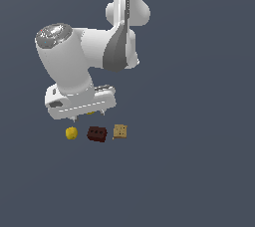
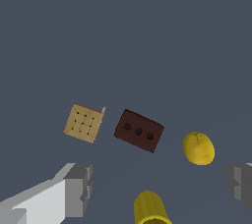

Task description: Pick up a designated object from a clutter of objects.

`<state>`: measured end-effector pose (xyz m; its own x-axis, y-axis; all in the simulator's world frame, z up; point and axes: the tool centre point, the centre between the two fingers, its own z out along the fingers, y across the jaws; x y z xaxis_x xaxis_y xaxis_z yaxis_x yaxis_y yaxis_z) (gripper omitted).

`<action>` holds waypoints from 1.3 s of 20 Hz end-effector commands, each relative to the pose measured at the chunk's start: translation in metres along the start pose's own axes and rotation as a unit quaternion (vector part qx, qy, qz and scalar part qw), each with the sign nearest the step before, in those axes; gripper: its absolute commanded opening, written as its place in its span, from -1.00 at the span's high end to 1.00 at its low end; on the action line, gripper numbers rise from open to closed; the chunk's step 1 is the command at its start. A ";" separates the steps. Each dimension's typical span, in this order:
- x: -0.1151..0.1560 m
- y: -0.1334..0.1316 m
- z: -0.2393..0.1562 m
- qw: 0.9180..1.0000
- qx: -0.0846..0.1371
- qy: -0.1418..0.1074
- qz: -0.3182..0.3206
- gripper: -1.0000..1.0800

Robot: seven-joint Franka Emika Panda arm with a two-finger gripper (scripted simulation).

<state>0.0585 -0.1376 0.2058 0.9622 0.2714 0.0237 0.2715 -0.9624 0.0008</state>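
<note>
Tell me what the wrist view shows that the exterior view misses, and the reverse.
Only the wrist view shows the yellow cup clearly, lying between the open jaws; in the exterior view the gripper hides all but a yellow sliver. Only the exterior view shows the white arm itself, hanging above the items. Both show the yellow ball, the dark red-brown block and the tan cracker-like box in a row.

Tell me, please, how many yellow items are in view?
2. The yellow ball lies beside the dark red-brown block, at the row's end opposite the tan cracker box. The yellow cup sits under the end effector, mostly hidden in the exterior view.
</note>
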 end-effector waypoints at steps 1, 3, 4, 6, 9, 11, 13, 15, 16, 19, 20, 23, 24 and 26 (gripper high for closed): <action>-0.004 0.019 0.018 1.000 0.001 -0.001 -0.016 -0.92; -0.008 0.034 0.032 1.000 0.001 -0.002 -0.028 -0.92; -0.010 0.041 0.039 0.999 0.001 -0.003 -0.034 -0.92; -0.015 0.056 0.054 0.999 0.001 -0.004 -0.047 -0.92; -0.024 0.075 0.073 0.998 0.001 -0.006 -0.063 -0.92; -0.029 0.086 0.085 0.997 0.002 -0.007 -0.073 -0.92; -0.034 0.095 0.095 0.997 0.002 -0.009 -0.081 -0.92; -0.038 0.102 0.103 0.996 0.002 -0.009 -0.088 -0.92; -0.040 0.106 0.107 0.996 0.002 -0.010 -0.091 -0.92; -0.045 0.113 0.116 0.995 0.002 -0.011 -0.098 -0.92; -0.046 0.115 0.118 0.995 0.002 -0.011 -0.100 -0.92; -0.049 0.119 0.122 0.995 0.002 -0.012 -0.103 -0.92; -0.049 0.119 0.122 0.995 0.002 -0.012 -0.104 -0.92; -0.049 0.119 0.122 0.995 0.002 -0.012 -0.102 -0.92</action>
<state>0.0457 -0.2648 0.0827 0.8873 0.4612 -0.0009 0.4612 -0.8873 -0.0009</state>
